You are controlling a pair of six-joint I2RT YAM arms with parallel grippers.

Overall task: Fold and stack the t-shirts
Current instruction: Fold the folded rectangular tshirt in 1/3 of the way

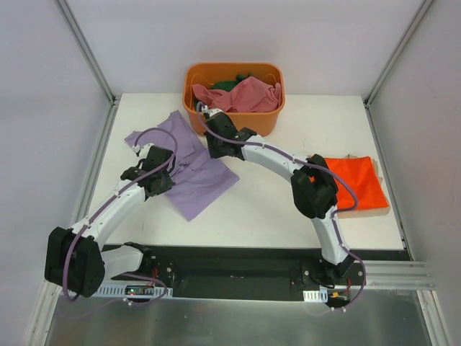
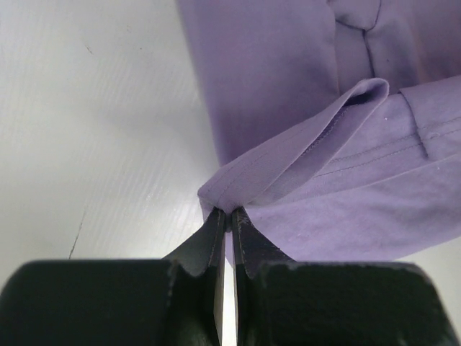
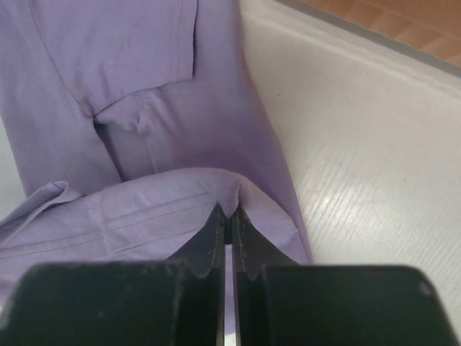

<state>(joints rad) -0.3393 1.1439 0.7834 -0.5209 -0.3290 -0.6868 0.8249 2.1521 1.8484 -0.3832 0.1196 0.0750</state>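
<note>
The lavender-purple t-shirt (image 1: 194, 169) lies partly folded on the white table, left of centre. My left gripper (image 1: 160, 160) is shut on its hem at the left side; the wrist view shows the pinched fold of the shirt (image 2: 302, 158) at the tips of that gripper (image 2: 229, 213). My right gripper (image 1: 216, 137) is shut on the shirt's hem near the tub; its wrist view shows the shirt cloth (image 3: 144, 209) bunched at the tips of this gripper (image 3: 228, 211). A folded orange-red t-shirt (image 1: 356, 182) lies at the right. A dusty pink shirt (image 1: 245, 95) and a dark green one (image 1: 229, 83) sit in the tub.
The rigid orange plastic tub (image 1: 234, 119) stands at the table's back centre, close behind my right gripper. Metal frame posts (image 1: 86, 50) rise at the back corners. A black base strip (image 1: 238, 267) runs along the near edge.
</note>
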